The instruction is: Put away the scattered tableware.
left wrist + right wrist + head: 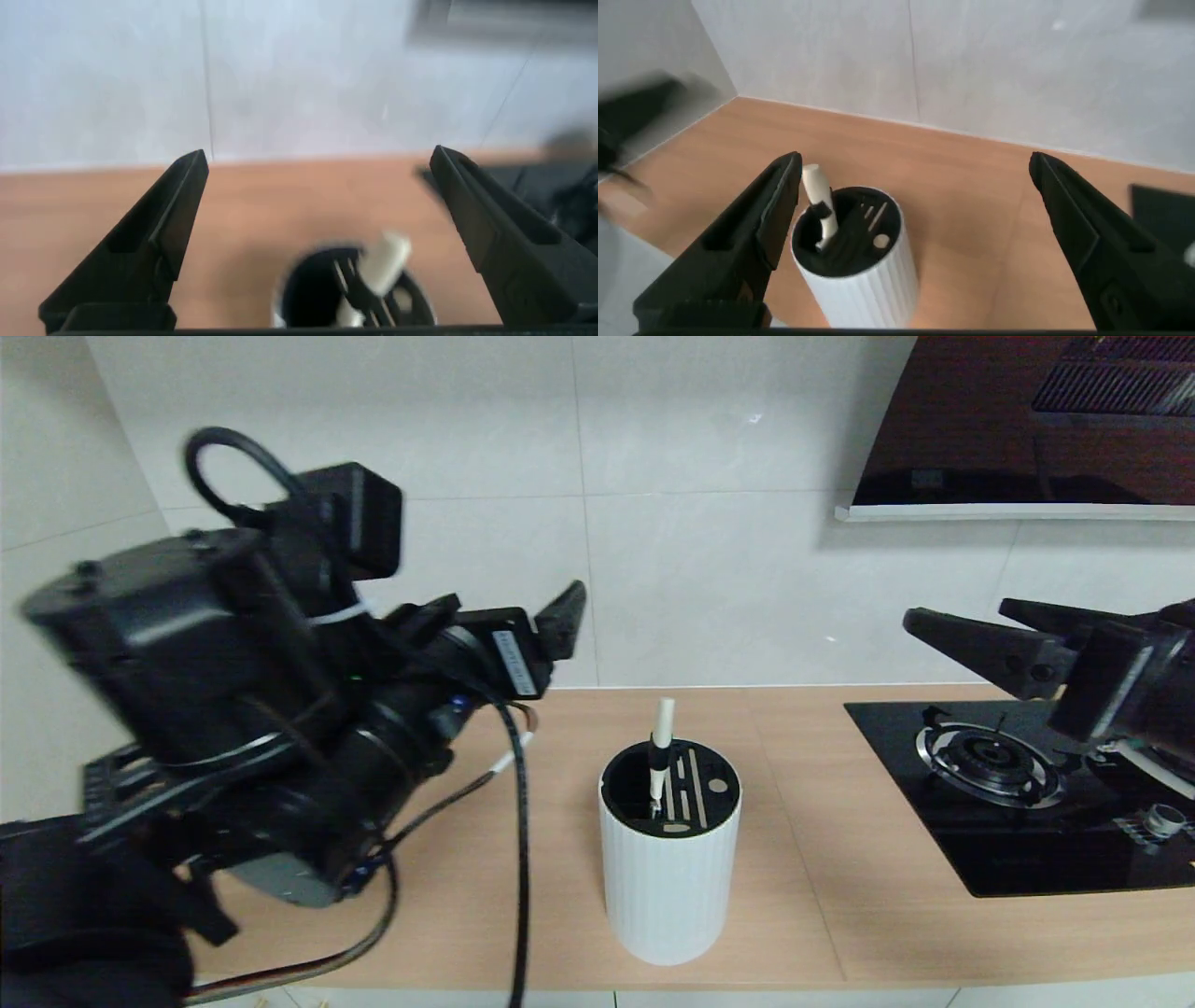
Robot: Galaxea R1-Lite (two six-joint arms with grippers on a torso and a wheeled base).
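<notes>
Hovering, left gripper (318,154) and right gripper (915,159) spread fingers wide; holder (669,887) hides utensil (661,733) head.

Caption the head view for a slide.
Open left claw and open right claw flank a white utensil holder with one white-handled utensil slotted in.

Holder (669,887): on counter (822,896), between and below left pincer (318,159) and right pincer (960,613).
Utensil (663,723): standing in holder.
Stove (1008,849): beneath right pincer, set into counter.

Matt ribbed holder (668,887), wood-grain counter (822,859), glossy hob (1027,845)
</notes>
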